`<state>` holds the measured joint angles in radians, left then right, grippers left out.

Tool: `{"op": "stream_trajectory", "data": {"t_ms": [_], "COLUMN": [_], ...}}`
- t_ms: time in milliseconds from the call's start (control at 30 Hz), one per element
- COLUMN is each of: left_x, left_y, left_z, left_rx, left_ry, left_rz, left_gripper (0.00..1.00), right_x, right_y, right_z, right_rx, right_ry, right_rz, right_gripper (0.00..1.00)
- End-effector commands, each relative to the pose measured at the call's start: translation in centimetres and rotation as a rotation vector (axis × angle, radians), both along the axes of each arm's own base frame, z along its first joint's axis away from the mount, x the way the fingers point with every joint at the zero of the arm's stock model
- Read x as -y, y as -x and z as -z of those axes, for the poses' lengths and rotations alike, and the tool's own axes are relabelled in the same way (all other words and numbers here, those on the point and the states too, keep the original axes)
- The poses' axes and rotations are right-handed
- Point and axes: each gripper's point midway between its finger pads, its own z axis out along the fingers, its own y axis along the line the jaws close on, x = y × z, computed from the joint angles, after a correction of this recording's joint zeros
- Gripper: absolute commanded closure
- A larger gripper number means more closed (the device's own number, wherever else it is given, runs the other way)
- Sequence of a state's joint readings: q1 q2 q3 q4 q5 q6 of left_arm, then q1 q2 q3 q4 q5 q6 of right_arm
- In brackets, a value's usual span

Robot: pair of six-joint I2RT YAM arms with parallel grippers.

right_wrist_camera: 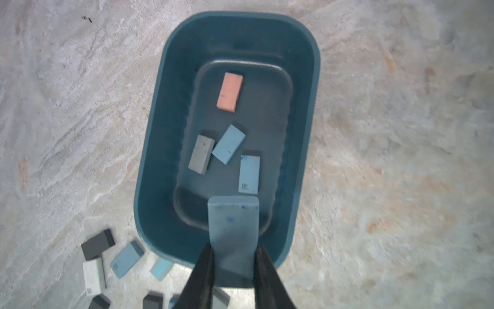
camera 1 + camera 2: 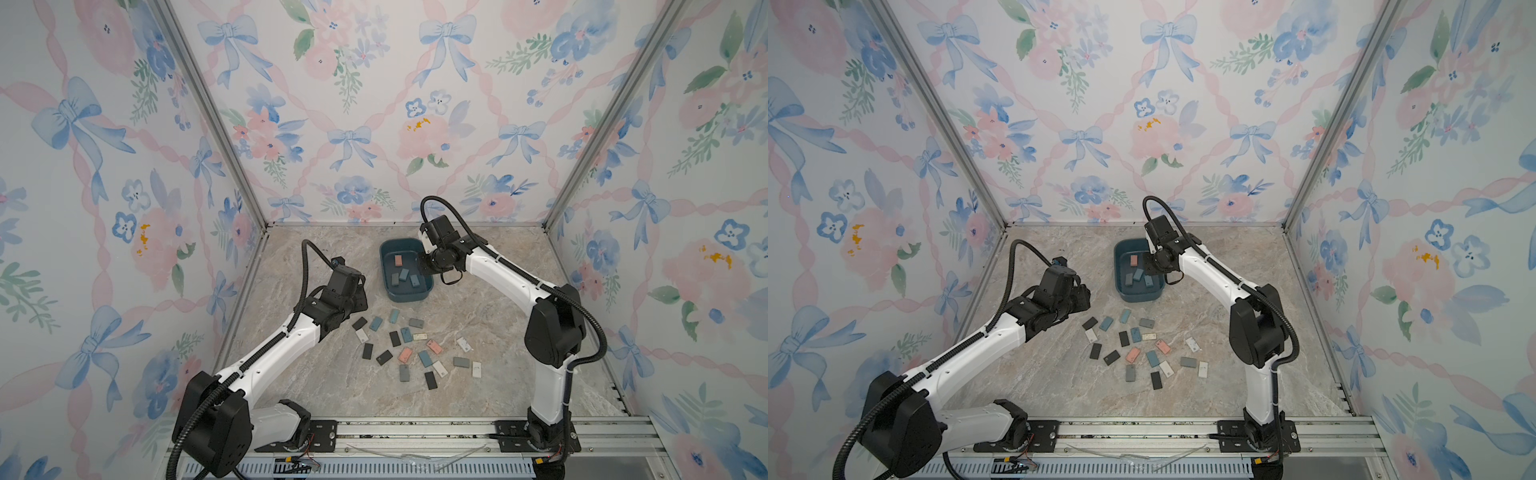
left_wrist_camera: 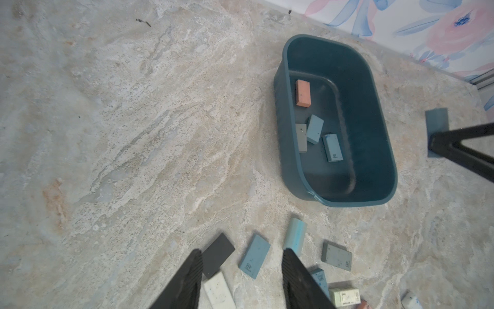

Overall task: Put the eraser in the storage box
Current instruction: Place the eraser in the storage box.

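Blue eraser (image 1: pixel 233 227) clamped in my right gripper (image 1: pixel 234 247) above storage box (image 1: pixel 160 166), gripped end hidden; my left gripper (image 3: pixel 242 251) gapes empty near box.

marbled tabletop (image 2: pixel 311 382) with the teal storage box (image 2: pixel 409 296) and many loose erasers (image 2: pixel 405 354) nearby

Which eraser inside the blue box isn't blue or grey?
The salmon-pink eraser, lying apart in the storage box; the other three there are blue or grey.
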<state>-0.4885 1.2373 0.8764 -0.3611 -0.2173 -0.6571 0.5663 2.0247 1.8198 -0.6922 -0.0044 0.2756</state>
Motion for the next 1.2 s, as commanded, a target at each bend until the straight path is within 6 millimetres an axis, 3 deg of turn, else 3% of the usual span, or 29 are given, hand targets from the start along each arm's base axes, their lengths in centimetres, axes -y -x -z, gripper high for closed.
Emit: {"op": "stream_trajectory", "data": {"t_ms": [0, 233, 500, 733, 900, 933, 1167], "left_x": [-1.0, -1.5, -2.0, -2.2, -2.2, -2.6, -2.7], "left_y": [0.2, 1.2, 2.0, 2.0, 2.0, 2.6, 2.7], "left_z": [-0.1, 1.2, 1.9, 1.6, 1.5, 2.7, 2.7], "left_rx": [0.019, -0.001, -0.011, 0.005, 0.010, -0.015, -0.015], "left_ry": [0.001, -0.002, 0.000, 0.018, 0.022, 0.009, 0.014], "left_rz": [-0.042, -0.044, -0.055, -0.072, -0.078, -0.080, -0.088], "left_gripper": [0.49, 0.50, 0.50, 0.51, 0.51, 0.51, 0.51], "right_x": [-0.4, -1.6, -2.6, -2.6, -2.9, -2.9, -2.5], "right_y": [-1.3, -5.1, -7.7, -9.9, -10.6, -10.7, -10.7], "right_z": [1.7, 3.6, 6.2, 7.2, 7.5, 7.6, 9.0], "right_rx": [-0.045, -0.045, -0.058, -0.033, -0.019, -0.014, -0.027], "right_ry": [0.015, 0.005, 0.016, 0.007, -0.004, 0.001, 0.038], "right_rz": [-0.013, 0.022, 0.054, 0.111, 0.130, 0.131, 0.147], "right_gripper": [0.75, 0.76, 0.76, 0.76, 0.76, 0.75, 0.75]}}
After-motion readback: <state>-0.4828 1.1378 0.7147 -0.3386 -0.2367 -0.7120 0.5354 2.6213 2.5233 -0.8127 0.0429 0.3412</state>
